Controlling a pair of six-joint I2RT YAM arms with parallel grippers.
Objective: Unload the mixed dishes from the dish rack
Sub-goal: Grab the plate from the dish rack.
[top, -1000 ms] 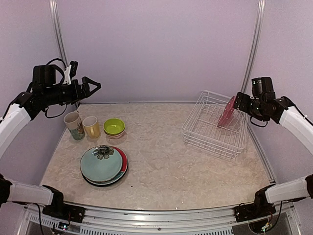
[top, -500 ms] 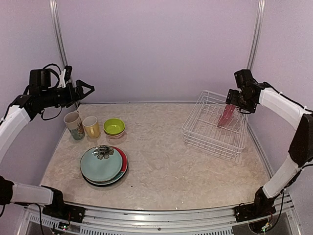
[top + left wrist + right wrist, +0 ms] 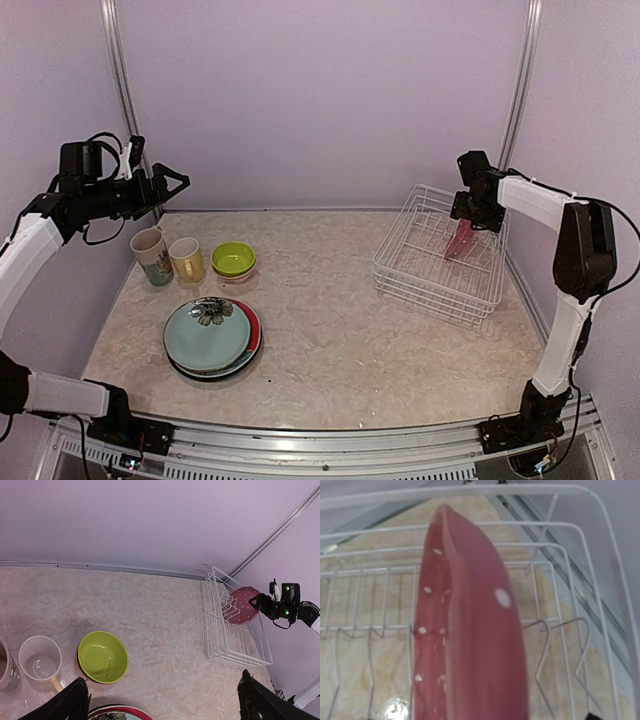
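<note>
One pink dotted plate (image 3: pixel 458 243) stands on edge in the dish rack (image 3: pixel 437 290), just under the right hand (image 3: pixel 467 218), whose grip I cannot make out. The left hand (image 3: pixel 172 186) gapes wide.

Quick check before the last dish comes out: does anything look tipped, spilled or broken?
Nothing stands out. The pink dotted plate stands on edge in the dish rack; the cream mug, yellow cup, lime-green bowl and stacked plates sit level on the table, nothing spilled.
</note>
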